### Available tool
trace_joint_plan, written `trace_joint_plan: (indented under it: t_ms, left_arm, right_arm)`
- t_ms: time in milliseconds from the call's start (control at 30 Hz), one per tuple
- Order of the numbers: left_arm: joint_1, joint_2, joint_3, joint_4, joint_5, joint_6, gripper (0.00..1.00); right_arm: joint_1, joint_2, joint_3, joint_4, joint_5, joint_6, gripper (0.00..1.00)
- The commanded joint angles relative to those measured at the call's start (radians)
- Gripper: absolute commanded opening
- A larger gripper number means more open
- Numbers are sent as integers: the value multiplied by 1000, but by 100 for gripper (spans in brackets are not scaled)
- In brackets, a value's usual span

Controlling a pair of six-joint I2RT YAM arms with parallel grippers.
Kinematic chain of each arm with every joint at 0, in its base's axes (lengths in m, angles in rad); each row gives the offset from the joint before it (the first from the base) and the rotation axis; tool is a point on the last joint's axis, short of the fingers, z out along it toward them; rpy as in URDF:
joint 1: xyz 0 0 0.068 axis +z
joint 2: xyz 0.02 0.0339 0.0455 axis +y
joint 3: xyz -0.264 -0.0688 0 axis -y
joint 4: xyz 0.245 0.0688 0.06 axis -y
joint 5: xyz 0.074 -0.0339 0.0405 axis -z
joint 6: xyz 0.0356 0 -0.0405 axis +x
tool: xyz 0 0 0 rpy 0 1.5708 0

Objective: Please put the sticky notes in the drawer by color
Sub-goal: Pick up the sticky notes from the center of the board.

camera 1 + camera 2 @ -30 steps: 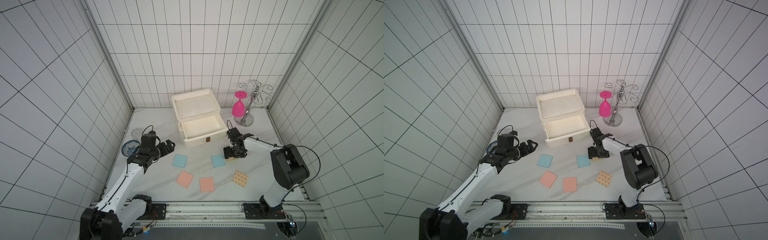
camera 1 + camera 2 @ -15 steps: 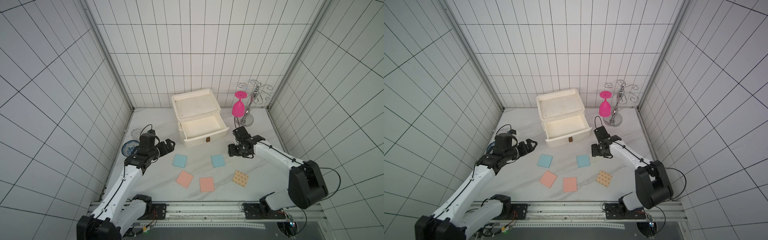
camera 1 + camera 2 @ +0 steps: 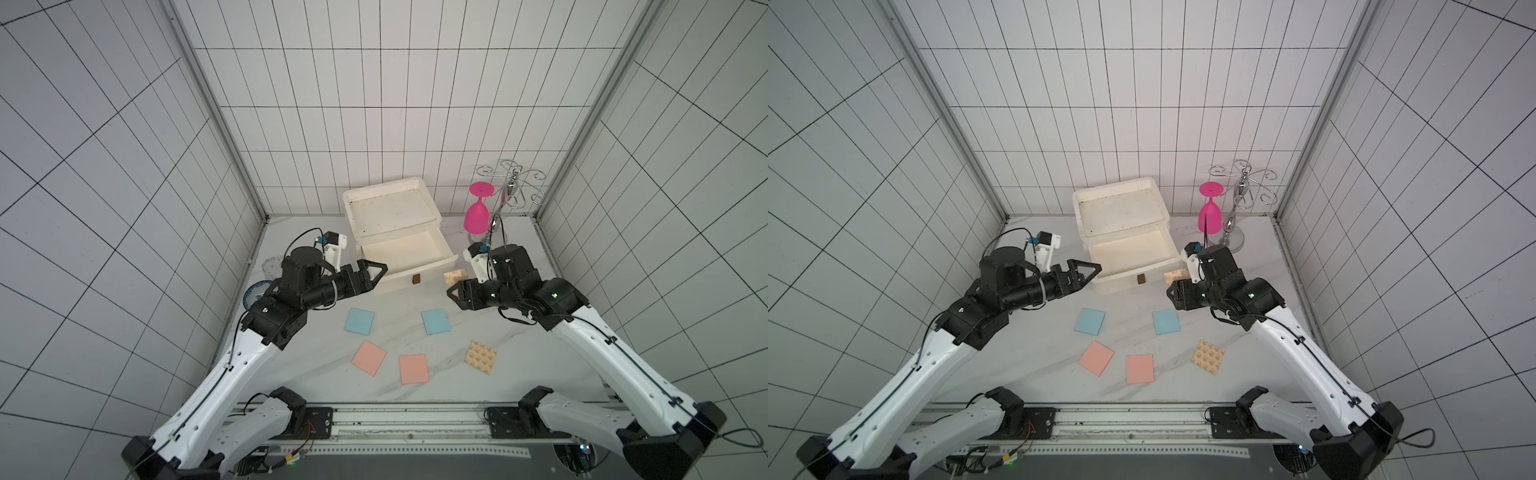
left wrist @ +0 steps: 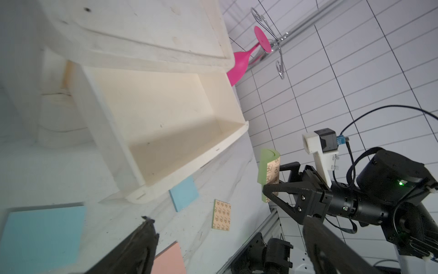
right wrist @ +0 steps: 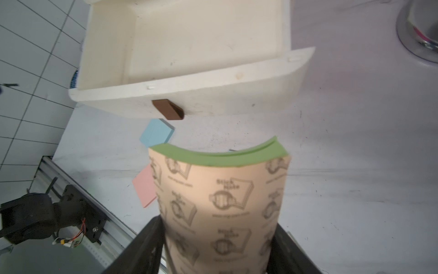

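Quick count, left to right: one dish and one clear glass at the far left of the table. There was also one chest with one drawer pulled out, and one pink wine glass hanging upside down on one chrome rack.

Six sticky pads in all. Five lay flat in front of the chest, apart from each other: two blue pads, two pink pads nearer than those, and the second tan pad at the right. The tan pad was off the table, pinched between the right gripper jaws. The squeeze bowed it, and green sheets showed along its free edge. It sat just beside the drawer's right front corner, not inside. The left gripper hung spread wide with nothing in it, by the drawer's left front corner.

Hard to see: the dish was mostly behind the left arm, and any lower drawers were hidden under the open one. In both top views the gripped pad only peeked out past the gripper.

Versus a second before: the right gripper had been down at the table just right of the right blue pad. Now it was lifted, with the pad in the air. The left arm had risen and moved toward the drawer, and the five flat pads hadn't moved.
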Motion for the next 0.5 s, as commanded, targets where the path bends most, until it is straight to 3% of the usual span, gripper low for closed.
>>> trace_joint_plan:
  t_ms: [0, 133, 467]
  left_arm:
    - [-65, 46, 20, 141, 64, -86, 97]
    - [-104, 101, 14, 255, 107, -143, 95]
    - [-152, 173, -41, 512, 202, -300, 79]
  right_arm:
    - [37, -13, 59, 7, -85, 27, 67]
    - [49, -6, 90, 35, -138, 41, 67]
    - [50, -7, 97, 188, -293, 114, 67]
